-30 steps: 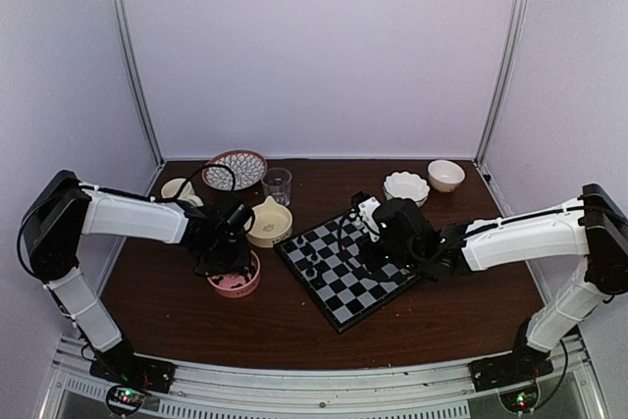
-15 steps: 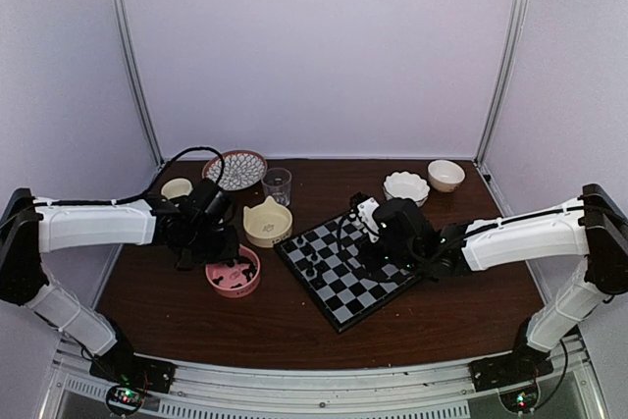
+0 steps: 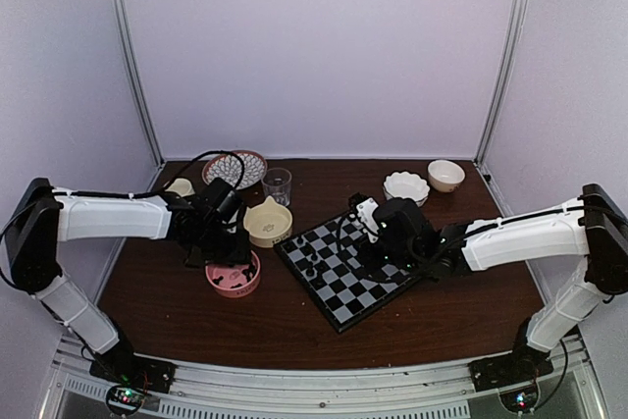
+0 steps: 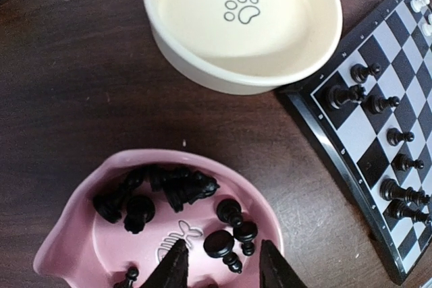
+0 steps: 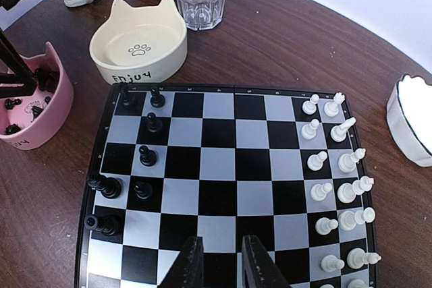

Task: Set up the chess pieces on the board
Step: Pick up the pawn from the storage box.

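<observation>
Over the pink cat-eared bowl [image 4: 74, 197] on the dark brown wooden counter [image 4: 67, 85], the left end effector [image 4: 221, 254] hangs open, empty, above a heap of tiny black plastic chess pieces [image 4: 185, 190]. More of them stand on the flat black-and-grey checkered board [image 5: 229, 166], along its side nearest that bowl. Right end effector [image 5: 221, 247] hovers open over the board, gripping nothing.

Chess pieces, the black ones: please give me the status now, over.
Left claw open, empty, above pink bowl. Right claw open, empty, over board. Black chess pieces: several on board, others in pink bowl. Cream bowl close at board corner.
</observation>
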